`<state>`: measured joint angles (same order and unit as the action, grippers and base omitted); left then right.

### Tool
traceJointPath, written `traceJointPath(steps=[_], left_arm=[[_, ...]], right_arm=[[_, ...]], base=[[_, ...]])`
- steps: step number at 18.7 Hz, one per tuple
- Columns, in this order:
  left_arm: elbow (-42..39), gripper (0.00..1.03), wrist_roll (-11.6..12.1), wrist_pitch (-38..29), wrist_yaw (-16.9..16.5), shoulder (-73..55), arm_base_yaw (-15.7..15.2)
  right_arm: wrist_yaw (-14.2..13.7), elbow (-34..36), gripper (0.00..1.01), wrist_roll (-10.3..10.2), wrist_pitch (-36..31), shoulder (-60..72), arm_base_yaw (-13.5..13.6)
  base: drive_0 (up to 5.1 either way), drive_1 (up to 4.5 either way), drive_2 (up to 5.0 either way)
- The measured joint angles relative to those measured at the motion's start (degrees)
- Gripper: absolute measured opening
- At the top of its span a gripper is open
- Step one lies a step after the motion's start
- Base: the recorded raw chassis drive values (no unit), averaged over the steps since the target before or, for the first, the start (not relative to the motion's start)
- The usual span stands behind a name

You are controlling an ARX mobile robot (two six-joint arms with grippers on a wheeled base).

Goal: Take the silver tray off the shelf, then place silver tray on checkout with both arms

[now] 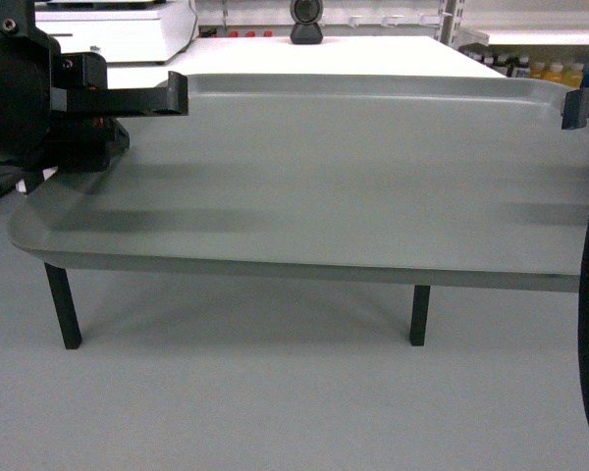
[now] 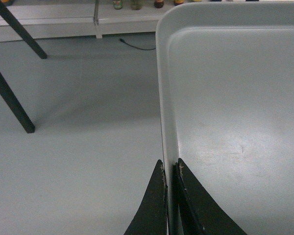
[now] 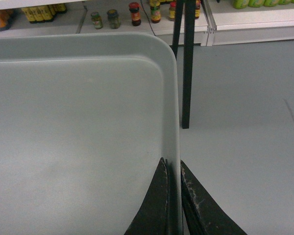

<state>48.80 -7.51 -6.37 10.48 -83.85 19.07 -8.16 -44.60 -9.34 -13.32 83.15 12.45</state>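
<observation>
Two grippers carry the silver tray (image 1: 353,186) in the air, roughly level, in front of the white desk (image 1: 363,51) that serves as checkout. Left gripper (image 2: 169,196) is pinched on the tray's left rim, one finger inside, one outside; right gripper (image 3: 174,196) is clamped the same way on the right rim. Wrist views show floor below the tray, so it's off the shelf already. Step in hand looks like the carry/approach. Next move, by my read: both arms advance together, keep the tray level, get it over the desk top w/o clipping the edge, then lower and let go.
</observation>
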Motion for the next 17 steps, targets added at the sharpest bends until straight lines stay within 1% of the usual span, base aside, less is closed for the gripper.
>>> traceJointPath(steps=[1, 10, 12, 17], left_arm=[[0.0, 0.03, 0.0, 0.2, 0.0, 0.0, -0.3], [0.0, 0.03, 0.0, 0.1, 0.0, 0.0, -0.2], [0.0, 0.03, 0.0, 0.1, 0.0, 0.0, -0.2], [0.0, 0.03, 0.0, 0.2, 0.0, 0.0, -0.2]], right_arm=[[0.0, 0.0, 0.03, 0.0, -0.1, 0.0, 0.3], [-0.2, 0.0, 0.03, 0.0, 0.0, 0.0, 0.3], [-0.1, 0.0, 0.03, 0.0, 0.0, 0.0, 0.3], [-0.2, 0.0, 0.03, 0.0, 0.0, -0.1, 0.3]], base=[[0.0, 0.0, 0.0], [0.0, 0.0, 0.0], [0.0, 1.56, -1.6], [0.0, 4.1, -4.1]])
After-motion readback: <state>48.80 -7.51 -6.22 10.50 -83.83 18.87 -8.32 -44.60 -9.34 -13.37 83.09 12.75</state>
